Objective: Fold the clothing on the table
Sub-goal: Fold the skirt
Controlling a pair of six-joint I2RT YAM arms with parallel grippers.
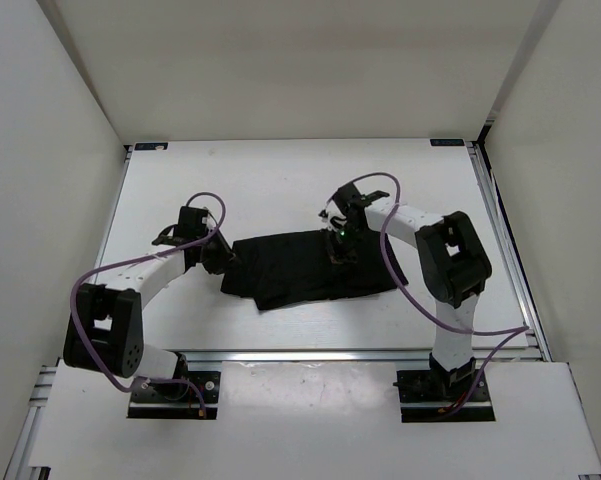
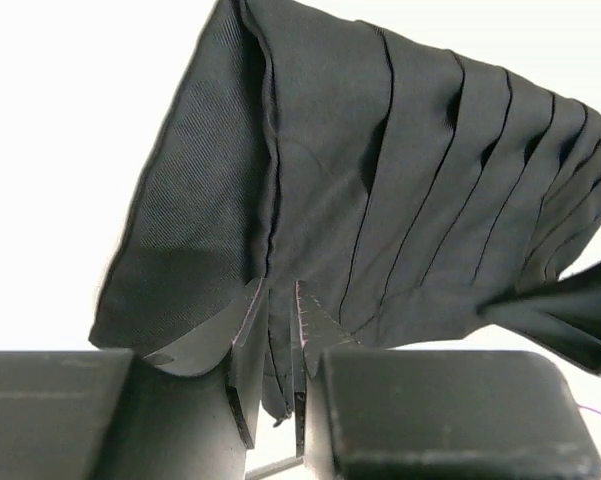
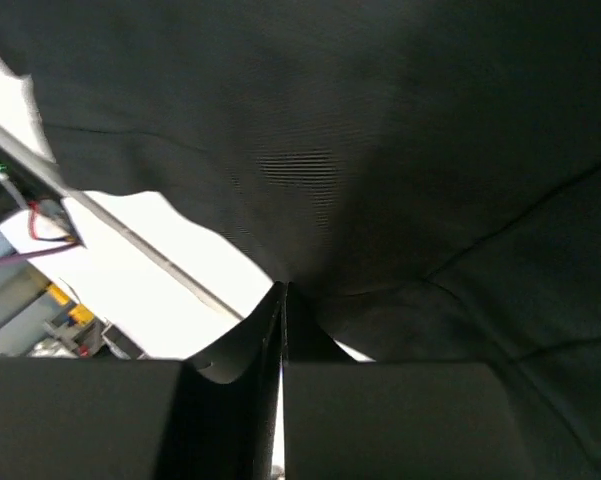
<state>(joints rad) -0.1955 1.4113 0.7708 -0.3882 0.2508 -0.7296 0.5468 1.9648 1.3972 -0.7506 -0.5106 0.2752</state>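
Note:
The clothing (image 1: pixel 315 268), a black pleated skirt, lies bunched in the middle of the white table (image 1: pixel 280 175). My left gripper (image 1: pixel 223 258) is at its left edge. In the left wrist view the left gripper (image 2: pixel 277 292) is slightly open and empty over the clothing (image 2: pixel 400 180), which spreads away from it. My right gripper (image 1: pixel 340 249) is over the skirt's upper middle. In the right wrist view the right gripper (image 3: pixel 283 290) has its jaws pressed together on a thin pinch of the clothing (image 3: pixel 380 140), with creases running out from the tips.
Silver rails (image 1: pixel 503 250) edge the table on the right and along the near side. White walls (image 1: pixel 40 150) enclose the space. Purple cables (image 1: pixel 400 285) loop from both arms, the right one drooping over the skirt's right end.

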